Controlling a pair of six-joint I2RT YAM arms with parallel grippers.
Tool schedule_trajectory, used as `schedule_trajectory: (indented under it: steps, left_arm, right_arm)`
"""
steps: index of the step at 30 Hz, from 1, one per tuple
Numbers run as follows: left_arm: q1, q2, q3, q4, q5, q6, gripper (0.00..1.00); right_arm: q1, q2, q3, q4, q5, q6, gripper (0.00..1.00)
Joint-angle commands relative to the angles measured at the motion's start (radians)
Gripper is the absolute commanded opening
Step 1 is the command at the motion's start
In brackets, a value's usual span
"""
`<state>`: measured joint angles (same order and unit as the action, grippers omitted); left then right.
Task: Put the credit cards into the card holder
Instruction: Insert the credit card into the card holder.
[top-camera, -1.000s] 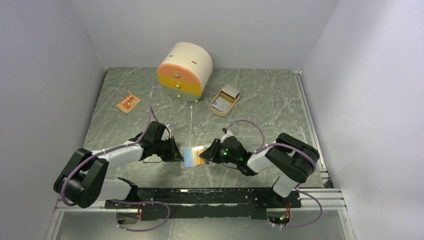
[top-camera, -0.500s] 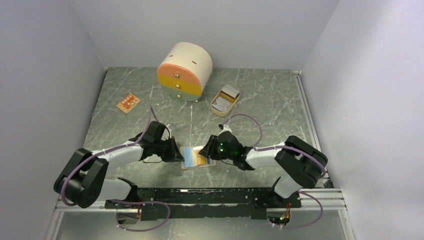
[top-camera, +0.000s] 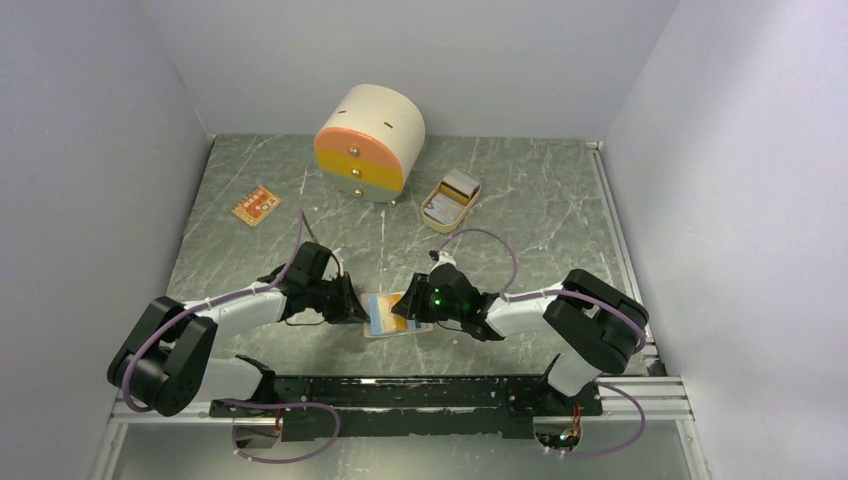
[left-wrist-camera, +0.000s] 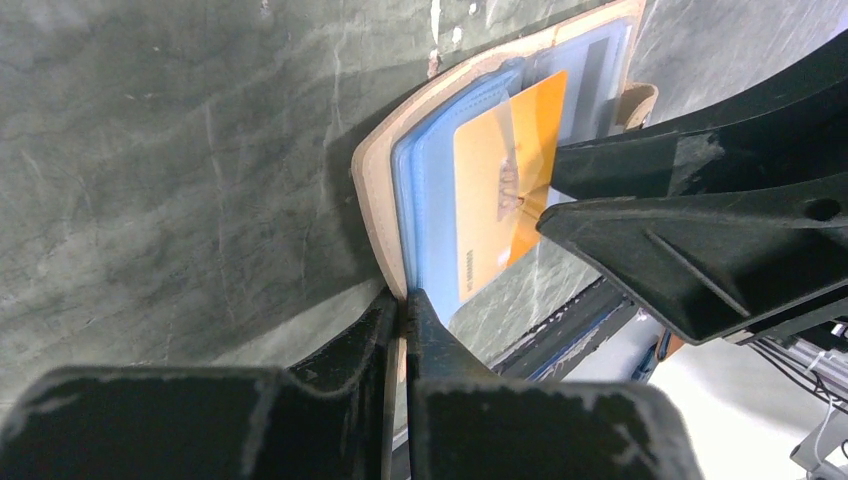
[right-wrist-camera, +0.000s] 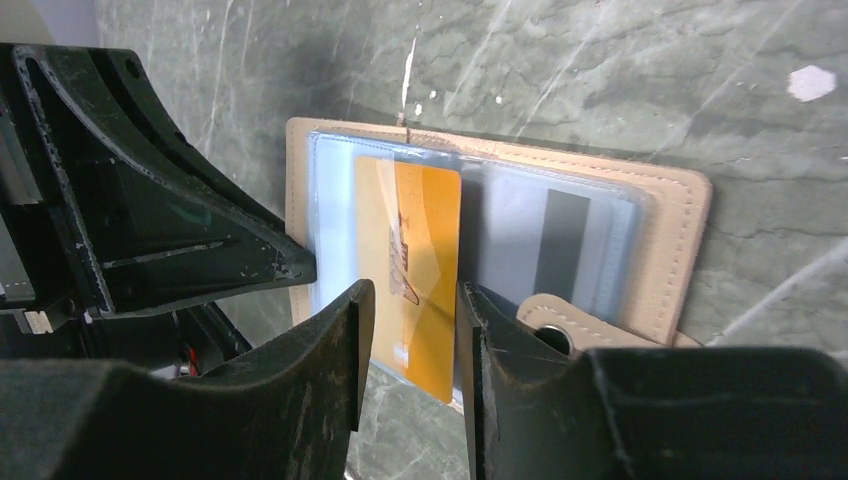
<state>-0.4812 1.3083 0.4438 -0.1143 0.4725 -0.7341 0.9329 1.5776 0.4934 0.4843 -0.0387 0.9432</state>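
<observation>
The left tool (left-wrist-camera: 402, 300) is clenched on the near edge of the small tan leather-like folding card holder (left-wrist-camera: 373, 195), which lies open and flat on the grey marbled worktop (left-wrist-camera: 180, 150) just ahead of its tips. To the right, a thin yellow-orange plastic credit card (right-wrist-camera: 415, 215) sits partly under a clear inner pocket. Its free end lies below the right tool (right-wrist-camera: 413, 290), whose fingers stand apart, gripping nothing. The card looks light, stiff and slick, likely best pinched by its long edges at the free end, while the limp holder needs pinning.
</observation>
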Motion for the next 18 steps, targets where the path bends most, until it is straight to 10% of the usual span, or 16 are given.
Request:
schedule_trajectory:
  steps: [1,18]
  left_arm:
    - [0.005,-0.003,0.001,0.049,0.046,-0.012,0.09]
    - [0.005,-0.05,0.022,0.036,0.076,-0.024,0.09]
  right_arm:
    - [0.02,0.035,0.019,0.014,-0.024,0.019,0.4]
    - [0.038,0.096,0.031,0.142,-0.107,0.04,0.39]
